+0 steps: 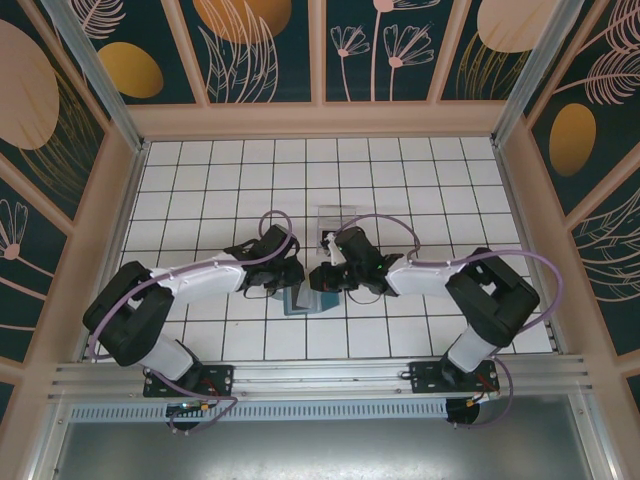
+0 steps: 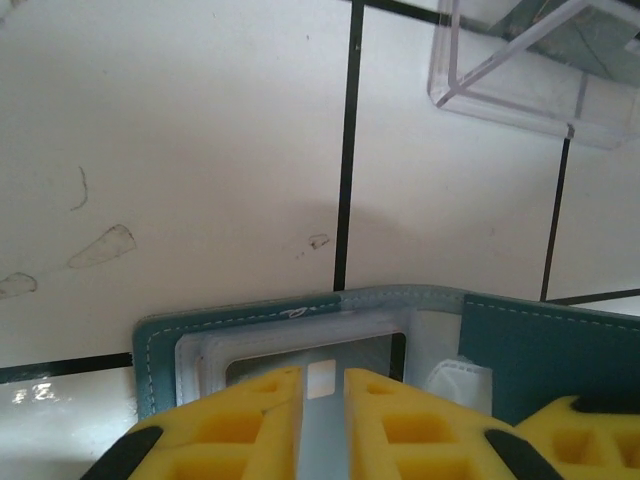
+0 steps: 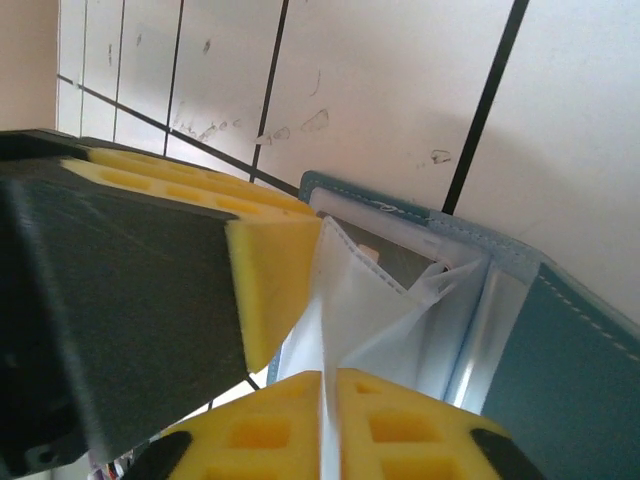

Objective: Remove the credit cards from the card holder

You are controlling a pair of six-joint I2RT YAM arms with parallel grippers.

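1 holder, seemingly at end effectors

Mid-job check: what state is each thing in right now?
Card holder: open on the table.
Clear sleeve: raised off the holder, pinched.
Dark card: seemingly tucked inside the holder.
Right hand: closed on the clear sleeve.
Left hand: nearly closed over the holder; grip unclear.
Clear stand: on the table, apart from the holder.
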